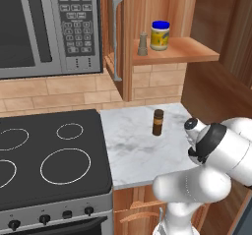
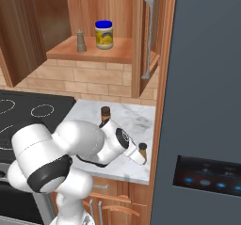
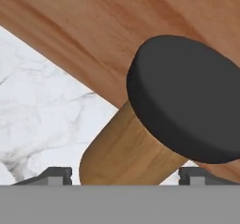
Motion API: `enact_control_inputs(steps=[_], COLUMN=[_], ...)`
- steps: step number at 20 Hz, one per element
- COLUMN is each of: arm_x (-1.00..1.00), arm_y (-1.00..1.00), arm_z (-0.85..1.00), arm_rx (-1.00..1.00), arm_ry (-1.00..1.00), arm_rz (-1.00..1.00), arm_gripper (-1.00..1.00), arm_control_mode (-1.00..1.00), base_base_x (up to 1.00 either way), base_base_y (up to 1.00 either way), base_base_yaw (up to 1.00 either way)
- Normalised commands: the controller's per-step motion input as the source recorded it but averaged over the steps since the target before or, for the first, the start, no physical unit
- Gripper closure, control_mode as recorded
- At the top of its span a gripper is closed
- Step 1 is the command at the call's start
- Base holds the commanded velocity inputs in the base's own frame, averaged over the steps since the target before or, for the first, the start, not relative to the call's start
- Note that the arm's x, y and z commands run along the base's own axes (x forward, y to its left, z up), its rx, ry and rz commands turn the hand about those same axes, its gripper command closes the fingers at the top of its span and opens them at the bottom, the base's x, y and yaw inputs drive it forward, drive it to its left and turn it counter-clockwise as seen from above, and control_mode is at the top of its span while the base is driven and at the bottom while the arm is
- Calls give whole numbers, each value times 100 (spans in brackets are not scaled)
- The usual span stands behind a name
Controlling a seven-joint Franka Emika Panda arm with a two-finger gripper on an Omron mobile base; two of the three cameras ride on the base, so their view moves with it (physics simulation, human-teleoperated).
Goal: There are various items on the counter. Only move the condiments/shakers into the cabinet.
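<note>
Low in the hand view, the gripper point(image 3: 124, 175) straddles the tan shaker point(image 3: 126, 153) with its flat dark top, fingers spread either side, contact unclear. Mid-frame on the marbled counter point(image 1: 133, 145) stands the dark brown cylinder point(image 1: 158, 122). Upper right, the open cabinet point(image 1: 177, 52) shelf holds the beige shaker point(image 1: 142, 44) beside the blue-lidded yellow jar point(image 1: 160, 35).

microwave point(image 1: 49, 27) keypad markings too blurred to read, jar point(image 1: 160, 35) label perhaps blank

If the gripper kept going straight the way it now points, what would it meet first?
Most likely the tan shaker with dark top: in the hand view it stands right between the gripper's fingertips, with the marbled counter behind it. How close it is remains unclear.
</note>
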Motion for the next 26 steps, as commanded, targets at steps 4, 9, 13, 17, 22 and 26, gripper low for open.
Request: enact_control_inputs(steps=[4, 9, 13, 17, 22, 26], arm_x=[21, 18, 0, -18, -32, -11], arm_y=[-5, -11, 0, 2, 36, 47], arm_z=[-5, 0, 0, 29, 98, 100], arm_rx=[0, 0, 0, 0, -4, -7], arm_ry=[0, 0, 0, -12, -31, -20], arm_rz=[0, 0, 0, 0, 0, 4], arm_gripper=[-100, 100, 100, 100, 100, 100], arm_control_mode=[-100, -100, -100, -100, -100, -100], base_base_x=[0, 0, 0, 0, 0, 0], base_base_y=[0, 0, 0, 0, 0, 0], base_base_yaw=[0, 0, 0, 0, 0, 0])
